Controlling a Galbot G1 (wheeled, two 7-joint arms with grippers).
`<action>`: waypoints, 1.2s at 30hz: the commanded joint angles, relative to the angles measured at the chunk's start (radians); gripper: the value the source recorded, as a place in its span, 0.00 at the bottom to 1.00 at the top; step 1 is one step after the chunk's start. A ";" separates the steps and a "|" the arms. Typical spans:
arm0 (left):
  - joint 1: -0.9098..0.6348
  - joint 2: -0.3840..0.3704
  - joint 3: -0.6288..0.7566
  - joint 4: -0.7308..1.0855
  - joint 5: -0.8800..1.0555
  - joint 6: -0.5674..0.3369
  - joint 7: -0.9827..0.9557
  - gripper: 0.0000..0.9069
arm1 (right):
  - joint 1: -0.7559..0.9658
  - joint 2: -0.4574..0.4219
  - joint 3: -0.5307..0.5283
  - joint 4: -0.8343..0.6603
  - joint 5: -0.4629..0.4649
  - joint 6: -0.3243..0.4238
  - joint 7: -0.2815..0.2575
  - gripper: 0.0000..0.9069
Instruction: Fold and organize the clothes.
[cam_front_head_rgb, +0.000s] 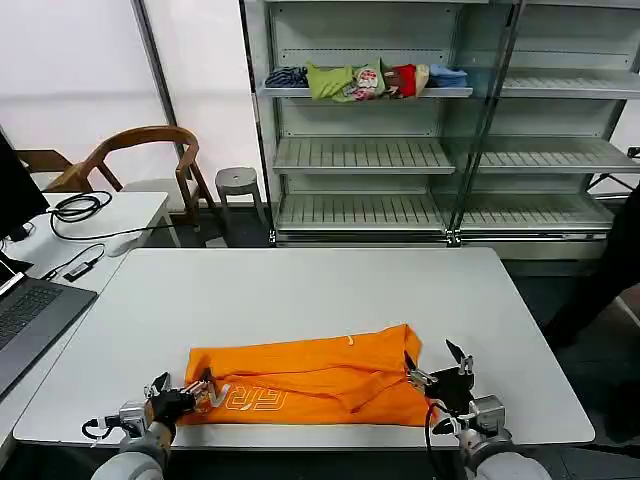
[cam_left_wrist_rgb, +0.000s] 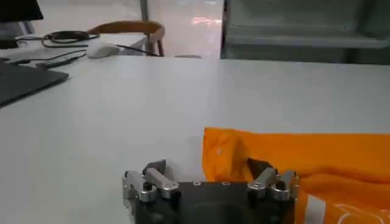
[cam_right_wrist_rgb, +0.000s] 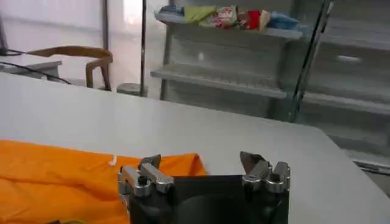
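Note:
The clothes, one bright orange T-shirt (cam_front_head_rgb: 310, 378), lie folded into a long band near the white table's front edge, white lettering showing at the left end. My left gripper (cam_front_head_rgb: 182, 384) sits open at the shirt's left end, one finger over the fabric corner (cam_left_wrist_rgb: 219, 149), the other over bare table. My right gripper (cam_front_head_rgb: 438, 362) stands open at the shirt's right end, its left finger over the orange corner (cam_right_wrist_rgb: 183, 163). Neither gripper holds any cloth.
The white table (cam_front_head_rgb: 300, 290) stretches away behind the shirt. A shelf unit (cam_front_head_rgb: 440, 150) at the back carries a multicoloured bundle of garments (cam_front_head_rgb: 370, 80). A side desk with a laptop (cam_front_head_rgb: 30, 315) and cables stands left, a wooden chair (cam_front_head_rgb: 140, 150) behind it.

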 joint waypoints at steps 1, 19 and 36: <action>0.015 -0.009 0.013 0.001 0.000 0.003 -0.016 0.02 | 0.003 0.002 -0.004 -0.003 -0.006 0.002 -0.002 1.00; 0.017 -0.024 0.037 -0.004 0.040 -0.002 0.013 0.02 | 0.003 0.005 -0.004 -0.014 -0.009 0.001 0.004 1.00; -0.086 0.072 -0.122 0.098 0.050 -0.001 0.040 0.01 | 0.021 0.001 -0.010 -0.009 -0.019 0.000 0.008 1.00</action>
